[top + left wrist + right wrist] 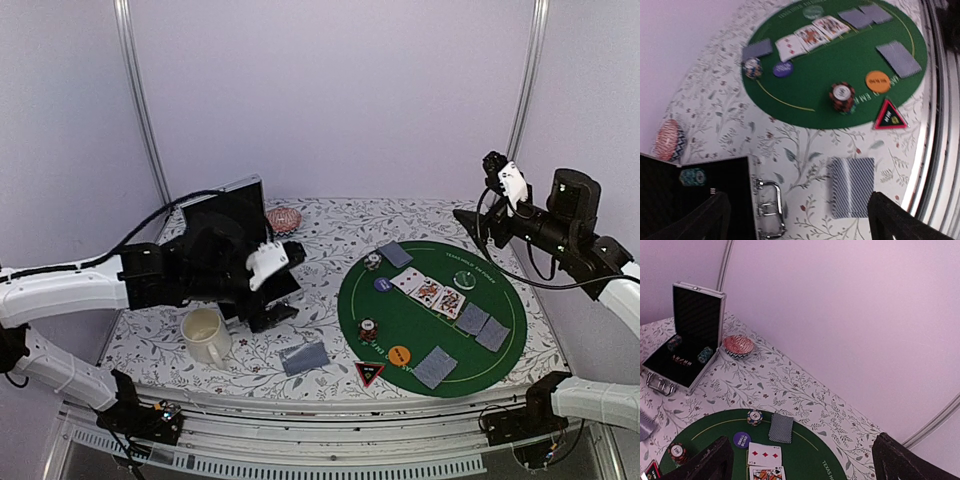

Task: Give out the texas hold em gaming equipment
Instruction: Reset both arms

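A round green mat (400,305) carries three face-up cards (430,292), face-down card pairs (482,326), a red chip stack (368,328), a blue-white chip (373,261), purple (383,284), orange (399,354) and clear (463,278) discs. A black-red triangle marker (369,373) lies at the mat's near edge. A grey-blue card deck (852,186) lies on the floral cloth left of the mat. My left gripper (800,225) hangs open and empty above the cloth, between the deck and the case handle. My right gripper (800,465) hovers open and empty high over the mat's far side.
An open black case (235,215) with chips inside stands at the back left, under my left arm. A cream mug (205,335) stands near the front left. A pink striped round object (284,219) lies beside the case. The table's front edge runs just below the deck.
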`<state>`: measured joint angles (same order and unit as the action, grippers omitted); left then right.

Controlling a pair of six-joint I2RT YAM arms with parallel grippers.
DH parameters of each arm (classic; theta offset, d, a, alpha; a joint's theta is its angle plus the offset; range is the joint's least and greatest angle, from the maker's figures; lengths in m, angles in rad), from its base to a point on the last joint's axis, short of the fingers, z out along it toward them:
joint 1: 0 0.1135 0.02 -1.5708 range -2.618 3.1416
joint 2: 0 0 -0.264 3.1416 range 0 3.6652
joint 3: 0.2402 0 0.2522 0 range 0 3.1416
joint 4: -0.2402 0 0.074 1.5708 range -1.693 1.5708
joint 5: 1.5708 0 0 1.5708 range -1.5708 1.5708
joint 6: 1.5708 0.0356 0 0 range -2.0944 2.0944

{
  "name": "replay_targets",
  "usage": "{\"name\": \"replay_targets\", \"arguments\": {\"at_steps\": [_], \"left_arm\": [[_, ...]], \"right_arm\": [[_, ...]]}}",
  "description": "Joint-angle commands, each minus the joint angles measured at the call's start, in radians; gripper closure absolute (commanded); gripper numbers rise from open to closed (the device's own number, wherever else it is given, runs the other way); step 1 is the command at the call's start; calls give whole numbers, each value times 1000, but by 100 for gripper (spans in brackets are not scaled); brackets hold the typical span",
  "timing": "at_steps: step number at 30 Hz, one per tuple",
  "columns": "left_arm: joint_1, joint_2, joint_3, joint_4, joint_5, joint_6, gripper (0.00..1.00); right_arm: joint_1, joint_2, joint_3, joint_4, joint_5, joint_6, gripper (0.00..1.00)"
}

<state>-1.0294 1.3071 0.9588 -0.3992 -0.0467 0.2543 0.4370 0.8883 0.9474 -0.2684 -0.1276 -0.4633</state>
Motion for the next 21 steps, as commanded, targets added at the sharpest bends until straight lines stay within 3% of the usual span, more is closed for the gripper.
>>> {"name": "replay_targets", "arguments": {"at_steps": [1, 7, 12, 17, 21], "left_arm": [[167, -169, -3, 182, -176, -59, 2], [519, -415, -205, 497, -415, -212, 2], [825, -414, -324, 561, -352, -437, 2], [891, -257, -429, 684, -450, -476, 2], [895, -181, -567, 920, -484, -451, 2]], "right_arm": [[-140, -18, -94, 290, -41, 211, 1], [-349, -23, -342, 607, -102, 407, 1], [-396, 0, -561, 871, -57, 457, 1], [-448, 97, -705, 1088, 10, 440, 1], [-510, 244, -805, 1337, -35, 456, 1]]}}
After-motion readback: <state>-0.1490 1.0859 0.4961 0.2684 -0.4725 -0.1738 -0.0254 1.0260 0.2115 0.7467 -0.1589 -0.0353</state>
